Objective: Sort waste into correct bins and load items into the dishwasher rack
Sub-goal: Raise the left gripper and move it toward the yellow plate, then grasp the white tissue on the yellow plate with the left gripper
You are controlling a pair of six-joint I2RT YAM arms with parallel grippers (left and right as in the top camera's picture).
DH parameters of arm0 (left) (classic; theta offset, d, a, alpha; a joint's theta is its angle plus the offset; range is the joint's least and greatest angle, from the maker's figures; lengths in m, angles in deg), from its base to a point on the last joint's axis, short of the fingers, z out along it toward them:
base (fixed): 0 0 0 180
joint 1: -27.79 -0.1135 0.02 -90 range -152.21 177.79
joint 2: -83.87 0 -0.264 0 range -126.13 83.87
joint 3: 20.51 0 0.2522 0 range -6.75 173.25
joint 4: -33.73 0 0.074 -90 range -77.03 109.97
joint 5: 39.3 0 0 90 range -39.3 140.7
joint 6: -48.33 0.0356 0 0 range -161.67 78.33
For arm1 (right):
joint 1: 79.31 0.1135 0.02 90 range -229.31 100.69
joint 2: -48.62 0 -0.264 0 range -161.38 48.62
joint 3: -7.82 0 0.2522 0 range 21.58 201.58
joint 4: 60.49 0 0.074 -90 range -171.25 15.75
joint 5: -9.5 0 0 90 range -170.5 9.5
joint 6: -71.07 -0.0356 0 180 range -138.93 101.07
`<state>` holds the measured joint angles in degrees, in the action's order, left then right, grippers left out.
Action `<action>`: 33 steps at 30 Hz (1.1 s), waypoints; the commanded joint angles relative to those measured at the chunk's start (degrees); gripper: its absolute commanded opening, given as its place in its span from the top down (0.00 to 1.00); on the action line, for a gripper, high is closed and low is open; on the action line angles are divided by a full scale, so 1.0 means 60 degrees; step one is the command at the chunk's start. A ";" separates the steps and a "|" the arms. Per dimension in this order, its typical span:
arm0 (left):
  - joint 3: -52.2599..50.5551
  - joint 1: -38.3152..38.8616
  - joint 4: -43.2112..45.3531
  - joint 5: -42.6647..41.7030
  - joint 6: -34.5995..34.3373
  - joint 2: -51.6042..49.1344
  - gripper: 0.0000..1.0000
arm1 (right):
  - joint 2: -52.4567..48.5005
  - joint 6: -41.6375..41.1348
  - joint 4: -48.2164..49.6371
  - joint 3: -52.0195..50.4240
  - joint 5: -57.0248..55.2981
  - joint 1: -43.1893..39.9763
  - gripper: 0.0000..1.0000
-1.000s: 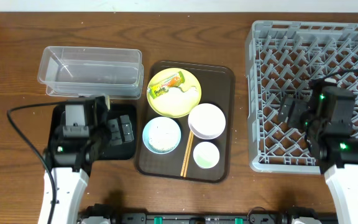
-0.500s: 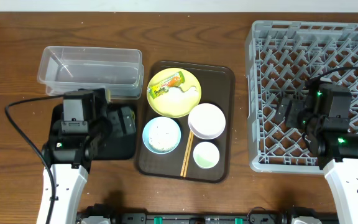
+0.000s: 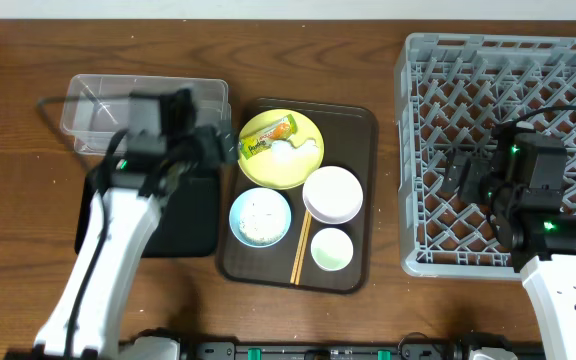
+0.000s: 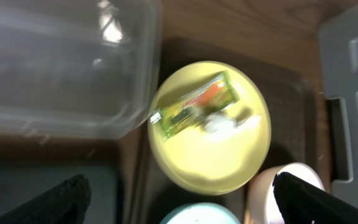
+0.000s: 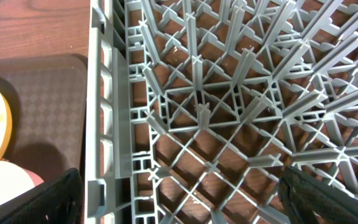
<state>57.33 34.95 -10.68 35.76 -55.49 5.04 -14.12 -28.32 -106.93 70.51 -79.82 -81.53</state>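
The yellow-green plate lies at the back of the brown serving tray and holds the snack wrapper and a white scrap. My left gripper is open and empty, hovering at the plate's left edge beside the clear tub. The left wrist view shows the wrapper and scrap on the plate. The white bowl, the light blue bowl with crumbs, the small cup and the chopsticks sit on the tray. My right gripper is open and empty over the grey rack.
The black tray lies below the clear tub at the left, partly under my left arm. The rack's left wall and upright pegs fill the right wrist view, with the brown tray just left of it.
My left arm has swung up from over the black tray to the plate's left edge, by the clear tub. The right arm shifted slightly and then held still over the rack.
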 commanded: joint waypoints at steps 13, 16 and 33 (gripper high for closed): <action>0.0627 0.2306 0.1934 0.0860 0.0219 -0.3920 0.04 | 0.0040 0.0036 0.0022 0.0200 0.0146 0.0098 0.01; 0.0627 0.2379 0.2455 0.0856 0.0215 -0.4513 0.05 | 0.0040 0.0036 0.0015 0.0200 0.0146 0.0098 0.01; 0.0627 0.2375 0.3424 0.0852 0.0211 -0.5526 0.20 | 0.0040 0.0033 -0.0069 0.0200 0.0149 0.0098 0.01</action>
<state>60.30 49.22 9.27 40.37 -54.88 -27.46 -14.12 -28.32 -107.24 70.53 -79.16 -81.53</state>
